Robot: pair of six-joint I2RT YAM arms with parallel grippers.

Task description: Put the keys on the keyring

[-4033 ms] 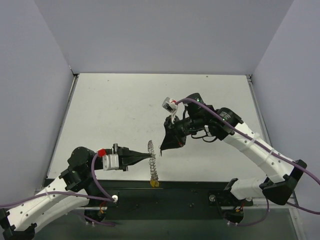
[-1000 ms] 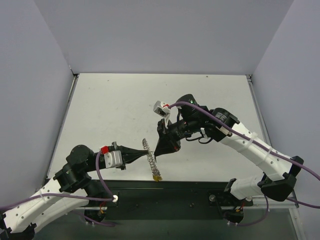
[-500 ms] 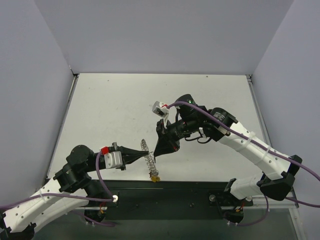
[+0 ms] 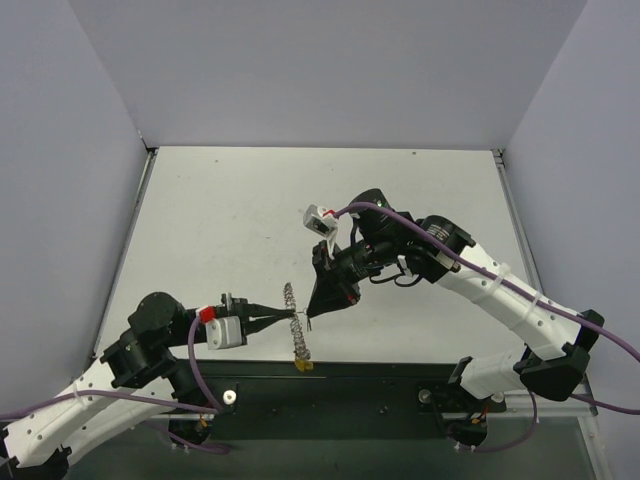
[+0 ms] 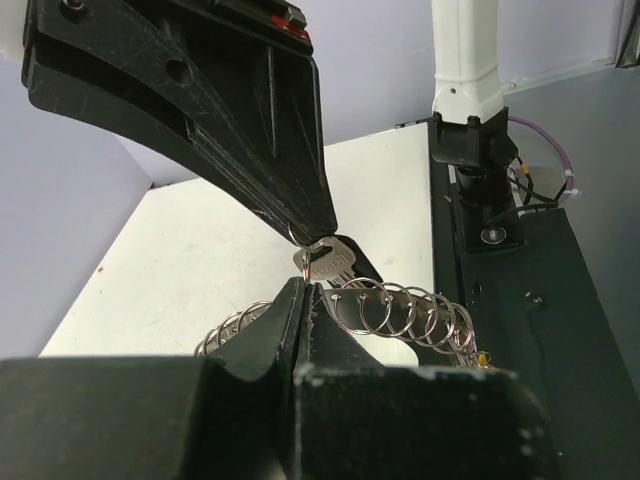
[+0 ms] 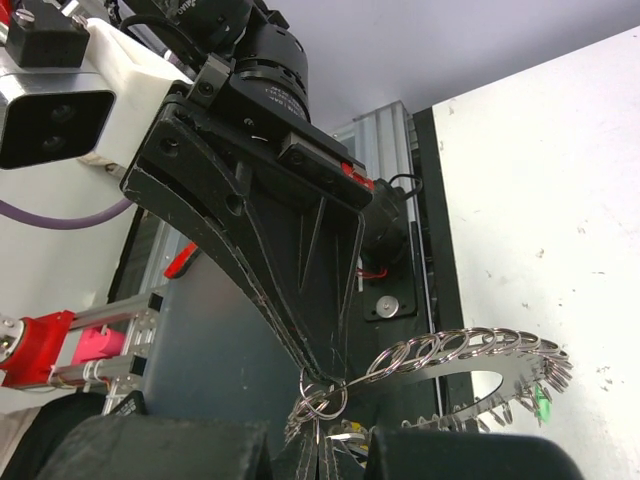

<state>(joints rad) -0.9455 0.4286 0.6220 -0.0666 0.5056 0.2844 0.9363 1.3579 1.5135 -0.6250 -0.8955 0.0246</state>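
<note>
- A pale lavender-walled booth (image 4: 330,70) encloses a white desk (image 4: 230,230); nothing lies on the desk away from the jaws.
- The left arm (image 4: 150,340) and right arm (image 4: 480,280) meet tip to tip above the desk's near edge, left jaws pointing at right jaws.
- The keyring (image 4: 299,338) is lifted off the desk and pinched in the closed left jaws. Its coil runs out to either side of them, crossing just in front of the right jaws.
- The right jaws are closed on a small silvery key (image 5: 325,262), which touches or nearly touches the coil right at the left jaws' tips.
- The step in hand, I judge, is threading this key onto the ring.
- To do it well, the left jaws should stay rigid so the wire does not twist.
- The right jaws should feed the key's eye onto the wire in small motions and release only once it has caught.
- The coil is springy, so pushing hard could flick it out of the grip.
- Count: two arms, one keyring.
- Keys: three I can tell apart.
  - One is in the right jaws.
  - One yellow-headed key (image 4: 303,366) hangs from the ring's end below the left jaws.
  - One green-headed key (image 6: 541,400) hangs on the ring.
- Other tiny pieces hanging along the ring are too small to count.
</note>
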